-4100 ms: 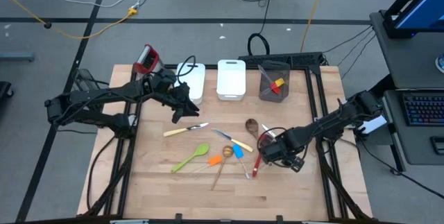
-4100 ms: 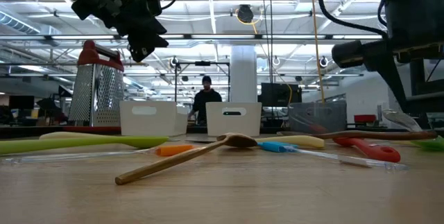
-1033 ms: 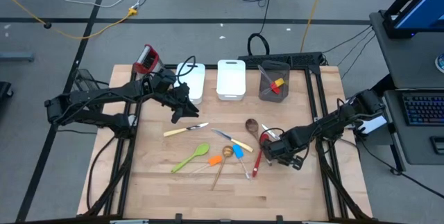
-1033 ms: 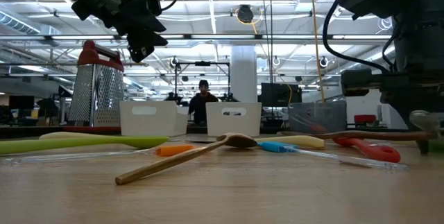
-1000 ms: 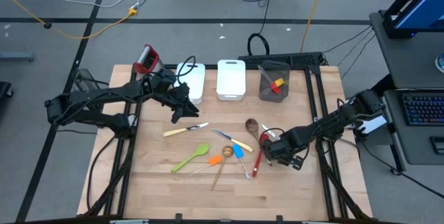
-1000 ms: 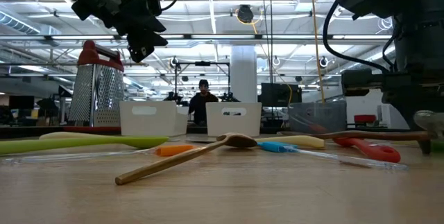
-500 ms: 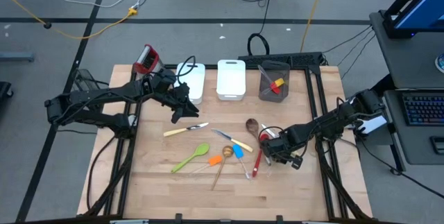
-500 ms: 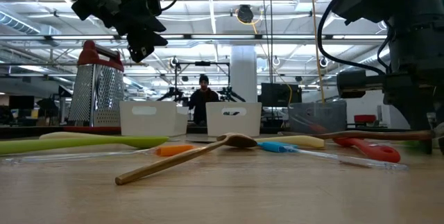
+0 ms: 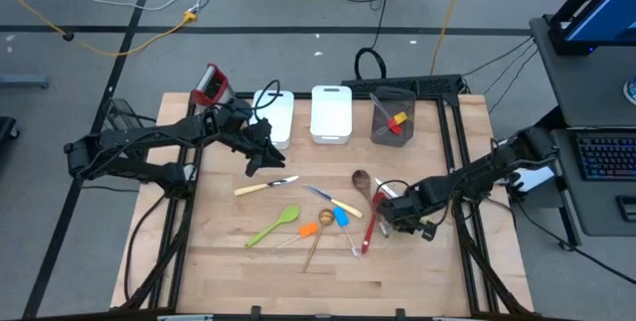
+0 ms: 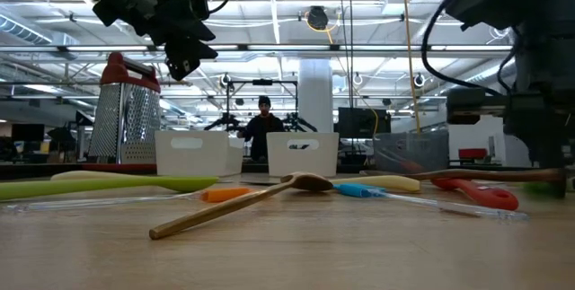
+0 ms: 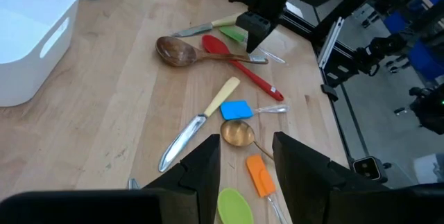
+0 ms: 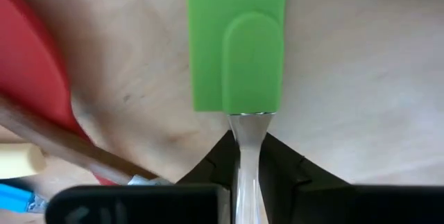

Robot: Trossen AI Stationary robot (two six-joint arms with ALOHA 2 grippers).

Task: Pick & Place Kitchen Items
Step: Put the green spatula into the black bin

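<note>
Your right gripper (image 12: pixel 240 156) has just pinched shut on the clear handle of the green spatula (image 12: pixel 237 44) near the desk's right edge, readying a lift, while your left gripper (image 11: pixel 246 161) hovers half-open.

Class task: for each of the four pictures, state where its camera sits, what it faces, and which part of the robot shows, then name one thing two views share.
High view: overhead, looking straight down on the table and both arms.
Low view: table height, looking level across the utensils at a person in the room; arms enter from above.
Left wrist view: past open left gripper, onto the utensils.
Right wrist view: right gripper shut on green spatula.
Shared: red spoon.
</note>
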